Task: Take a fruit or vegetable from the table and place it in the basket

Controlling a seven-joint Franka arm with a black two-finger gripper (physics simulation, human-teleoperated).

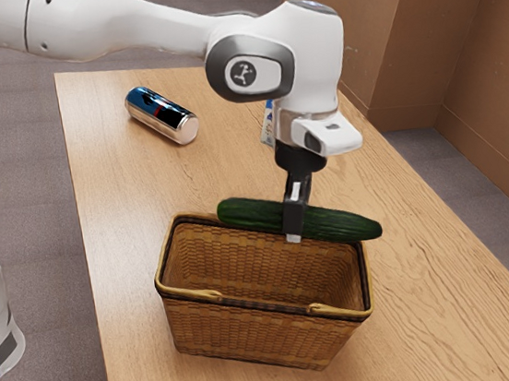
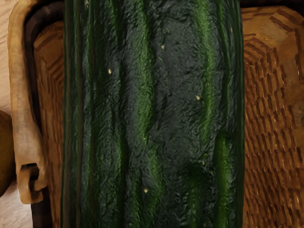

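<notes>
1 wooden table [image 1: 126,281], light brown, grain visible; it carries the items below.

1 white arm [image 1: 141,20], jointed, reaching in from the exterior view's upper left. Its marking: 1 round emblem [image 1: 242,73], pale on a dark disc; I can't read any lettering in it.

1 woven basket [image 1: 254,335], brown wicker with a dark band and tan trim, standing upright on the table. Through its open top I see woven inner walls.

1 cucumber [image 1: 347,225], dark green with lighter streaks and small pale specks, held crosswise above the basket. In the exterior view it overlaps the rim farther from the camera, and its right end reaches past the basket's corner. In my wrist view, wickerwork lies beyond both its long sides.

1 black gripper [image 1: 296,222], pointing down, closed around the cucumber near its middle.

1 can [image 1: 162,115], lying on its side, well apart from the basket: blue, black and red, silver end; brand unreadable to me.

1 printed package [image 1: 267,126], white and blue, partly hidden behind the arm, its print too small to read.

1 brown rounded item [image 2: 5,154], cut off at the wrist view's edge, outside the basket; identity unclear.
</notes>
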